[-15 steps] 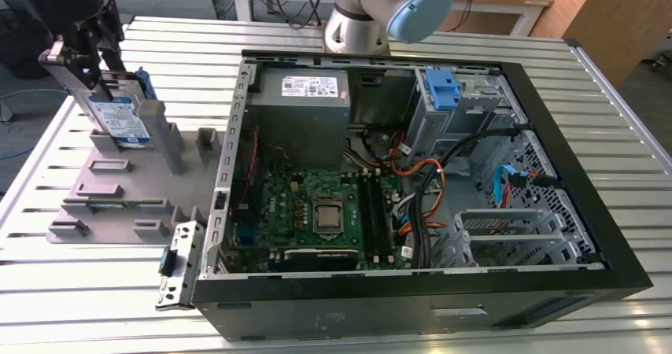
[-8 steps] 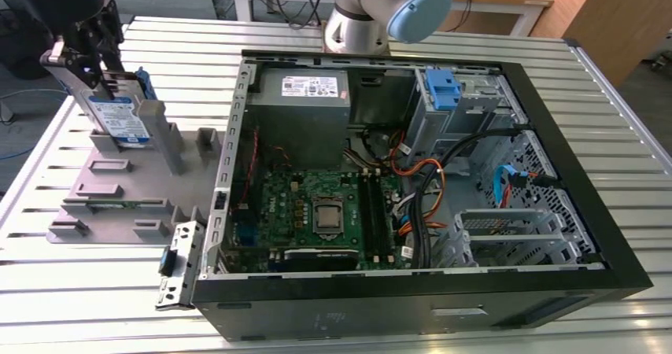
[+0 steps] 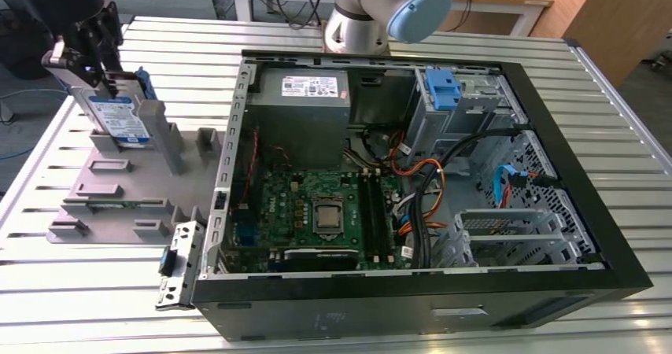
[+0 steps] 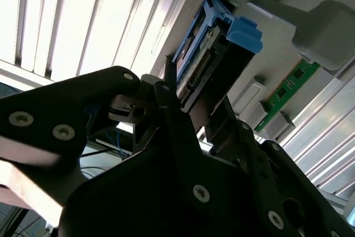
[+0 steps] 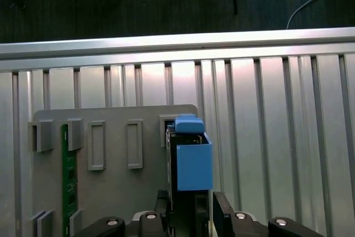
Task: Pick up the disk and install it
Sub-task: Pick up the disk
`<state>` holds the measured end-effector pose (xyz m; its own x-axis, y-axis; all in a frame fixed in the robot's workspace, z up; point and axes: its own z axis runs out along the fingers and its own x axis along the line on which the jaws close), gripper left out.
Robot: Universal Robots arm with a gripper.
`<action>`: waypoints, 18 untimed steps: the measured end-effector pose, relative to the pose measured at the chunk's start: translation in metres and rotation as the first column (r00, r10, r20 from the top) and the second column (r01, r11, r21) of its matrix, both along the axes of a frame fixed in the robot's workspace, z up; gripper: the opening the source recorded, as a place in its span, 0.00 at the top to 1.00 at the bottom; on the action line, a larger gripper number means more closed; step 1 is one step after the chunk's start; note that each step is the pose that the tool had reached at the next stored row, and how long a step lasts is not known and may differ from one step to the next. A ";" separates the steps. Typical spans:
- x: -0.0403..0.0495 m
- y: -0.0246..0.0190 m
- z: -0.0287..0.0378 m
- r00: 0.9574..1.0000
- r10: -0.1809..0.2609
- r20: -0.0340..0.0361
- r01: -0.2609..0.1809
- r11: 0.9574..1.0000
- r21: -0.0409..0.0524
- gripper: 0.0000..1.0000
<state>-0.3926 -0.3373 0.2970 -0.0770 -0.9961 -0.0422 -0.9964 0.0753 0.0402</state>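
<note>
The disk (image 3: 116, 116), silver with a blue-and-white label and blue side rails, stands on edge at the far corner of the grey fixture plate (image 3: 121, 200), on the exterior view's left. My gripper (image 3: 97, 71) comes down on it from above, black fingers shut on its upper end. In the second wrist view the disk (image 4: 202, 62) runs edge-on between the fingers (image 4: 169, 90). The first wrist view shows its blue rail (image 5: 193, 156) just beyond the gripper (image 5: 191, 203). Whether its lower end still rests in the fixture slot I cannot tell.
The open computer case (image 3: 420, 291) lies to the exterior view's right of the fixture, with a grey power-supply box (image 3: 304, 94), a blue latch (image 3: 442, 86), the motherboard (image 3: 315, 212) and loose cables. A green memory stick (image 5: 69, 176) sits in the fixture. Everything rests on a slatted metal table (image 3: 94, 291).
</note>
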 end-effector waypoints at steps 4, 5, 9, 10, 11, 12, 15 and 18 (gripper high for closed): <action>0.0000 0.0000 -0.0001 1.000 0.000 0.000 0.000 1.000 0.000 0.58; 0.0000 0.0000 -0.0001 1.000 0.000 0.000 0.000 1.000 0.000 0.58; 0.0000 0.0000 -0.0002 1.000 0.000 0.000 0.000 1.000 0.000 0.65; 0.0000 0.0000 -0.0002 1.000 0.000 0.000 0.000 1.000 0.000 0.65; 0.0000 0.0000 -0.0002 1.000 0.000 0.000 0.000 1.000 0.000 0.65; 0.0000 0.0000 -0.0002 1.000 0.000 0.000 0.000 1.000 0.000 0.65; 0.0000 0.0000 -0.0003 1.000 0.000 0.000 0.000 1.000 0.000 0.65; 0.0000 0.0000 -0.0004 1.000 0.004 0.000 -0.004 1.000 0.000 0.65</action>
